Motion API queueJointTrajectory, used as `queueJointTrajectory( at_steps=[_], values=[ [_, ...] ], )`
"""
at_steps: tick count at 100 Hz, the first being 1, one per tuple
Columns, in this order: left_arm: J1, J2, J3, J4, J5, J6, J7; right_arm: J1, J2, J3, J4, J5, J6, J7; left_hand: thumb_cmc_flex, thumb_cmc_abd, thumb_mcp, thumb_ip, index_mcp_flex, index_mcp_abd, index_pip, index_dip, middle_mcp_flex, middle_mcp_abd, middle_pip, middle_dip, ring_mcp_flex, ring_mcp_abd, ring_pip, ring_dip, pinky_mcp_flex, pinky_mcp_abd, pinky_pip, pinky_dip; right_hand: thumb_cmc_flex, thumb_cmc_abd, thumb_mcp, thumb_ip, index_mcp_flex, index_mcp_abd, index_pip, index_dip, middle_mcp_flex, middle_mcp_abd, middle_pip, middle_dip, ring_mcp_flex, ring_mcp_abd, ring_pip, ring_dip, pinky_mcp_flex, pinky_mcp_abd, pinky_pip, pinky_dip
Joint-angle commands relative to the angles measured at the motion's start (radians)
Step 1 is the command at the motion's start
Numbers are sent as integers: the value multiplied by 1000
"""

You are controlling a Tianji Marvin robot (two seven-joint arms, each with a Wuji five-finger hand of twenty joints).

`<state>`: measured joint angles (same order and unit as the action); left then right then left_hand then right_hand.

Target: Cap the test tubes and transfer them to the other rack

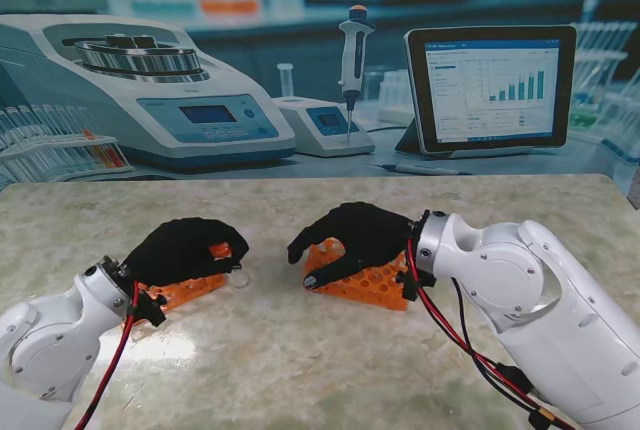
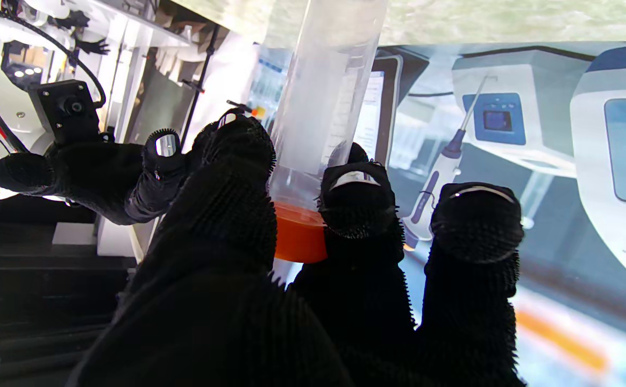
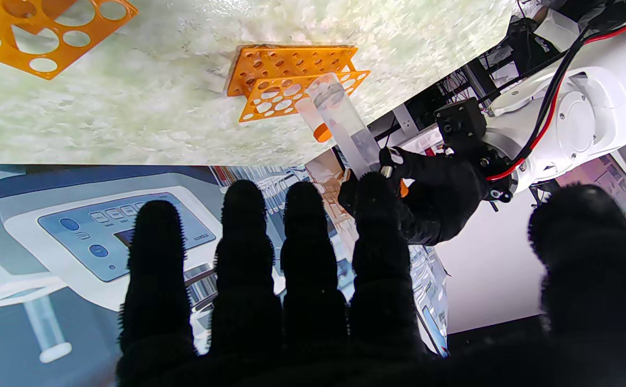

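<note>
My left hand [image 2: 270,258] grips a capped test tube [image 2: 326,107] over the left rack [image 3: 297,80]; the right hand [image 1: 355,235] hangs spread and empty above the other rack [image 1: 375,280]. The grip seems cap-end only, so the tube could tilt or slip.

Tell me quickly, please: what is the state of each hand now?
Left hand: shut on the capped test tube, fingers at its orange cap.
Right hand: open, holding nothing, over the orange rack.
</note>
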<state>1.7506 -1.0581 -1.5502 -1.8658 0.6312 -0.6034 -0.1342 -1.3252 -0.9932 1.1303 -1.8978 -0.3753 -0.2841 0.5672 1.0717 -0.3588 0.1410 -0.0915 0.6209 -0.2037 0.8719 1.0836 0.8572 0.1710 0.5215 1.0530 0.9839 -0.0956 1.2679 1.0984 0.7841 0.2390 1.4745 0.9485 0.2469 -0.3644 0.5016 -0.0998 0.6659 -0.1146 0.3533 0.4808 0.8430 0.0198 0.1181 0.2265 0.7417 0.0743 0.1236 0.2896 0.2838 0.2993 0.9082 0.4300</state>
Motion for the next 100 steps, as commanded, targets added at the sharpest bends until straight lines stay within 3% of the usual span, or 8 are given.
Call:
queueJointTrajectory(
  at_steps=[1,100],
  values=[
    [3,0,-4,-3,4,2,-3,-5,-4,1,-1,-2,4,-2,201,201,466,91,191,-14,300,173,152,-162,229,57,-29,-14,28,16,-3,29,2,43,-41,22,-5,-14,1,-25,8,-7,-7,-42,-8,-8,-11,-19,10,-13,-10,23,-6,-18],
    [15,1,-65,46,93,26,17,-170,0,182,25,-45,-86,-36,204,202,461,89,191,-15,303,173,148,-161,230,57,-34,-6,29,24,-18,35,6,55,-38,26,-11,-12,5,-17,11,-10,7,-45,3,0,-9,-8,25,-17,-20,28,10,-33]
  ],
)
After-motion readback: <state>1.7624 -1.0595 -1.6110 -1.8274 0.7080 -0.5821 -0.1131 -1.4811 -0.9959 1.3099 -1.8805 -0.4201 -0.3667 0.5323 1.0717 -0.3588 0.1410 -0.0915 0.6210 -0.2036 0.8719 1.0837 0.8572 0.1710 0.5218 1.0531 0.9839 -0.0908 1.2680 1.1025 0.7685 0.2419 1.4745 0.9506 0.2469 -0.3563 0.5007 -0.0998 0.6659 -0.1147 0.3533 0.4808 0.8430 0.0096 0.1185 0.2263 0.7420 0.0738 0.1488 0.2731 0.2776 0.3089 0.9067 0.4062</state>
